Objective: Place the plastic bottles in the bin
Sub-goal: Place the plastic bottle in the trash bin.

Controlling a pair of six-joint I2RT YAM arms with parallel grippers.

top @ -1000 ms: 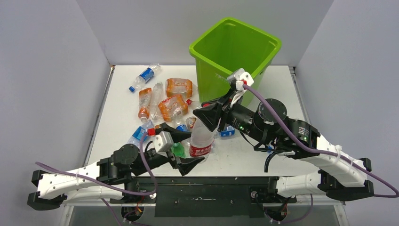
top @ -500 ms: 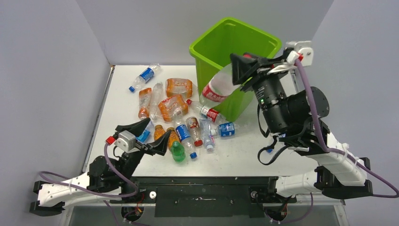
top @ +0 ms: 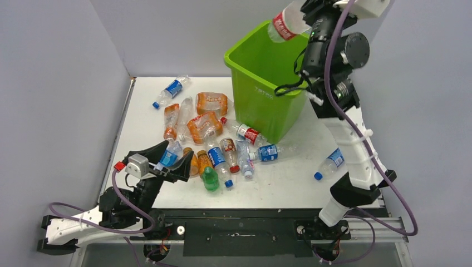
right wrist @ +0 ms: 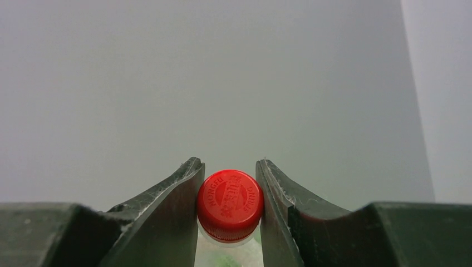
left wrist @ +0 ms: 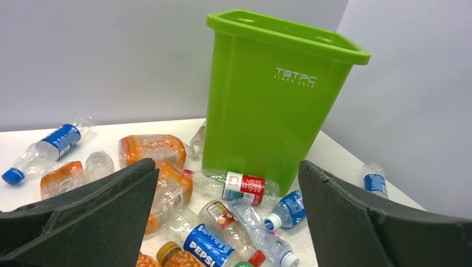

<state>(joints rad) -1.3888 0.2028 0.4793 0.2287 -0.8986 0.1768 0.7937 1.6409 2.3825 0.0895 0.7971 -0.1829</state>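
Note:
My right gripper (top: 305, 12) is raised high over the far rim of the lime-green bin (top: 243, 40). It is shut on a clear bottle with a red label (top: 284, 23), which hangs tilted over the bin's opening. In the right wrist view the jaws pinch its red cap (right wrist: 230, 203). My left gripper (top: 162, 158) is open and empty, well above the table at the near left of the bottle pile (top: 214, 139). In the left wrist view its fingers (left wrist: 83, 217) frame the bin (left wrist: 267, 111) and a Pepsi bottle (left wrist: 209, 245).
A small green bottle (top: 210, 179) lies at the near edge of the pile. One blue-label bottle (top: 172, 89) lies at the far left, another (top: 332, 161) alone at the right next to the right arm. Grey walls close in on three sides.
My right arm has swung up from in front of the bin to above its far rim, carrying the red-label bottle. My left gripper has moved away to the left, still open.

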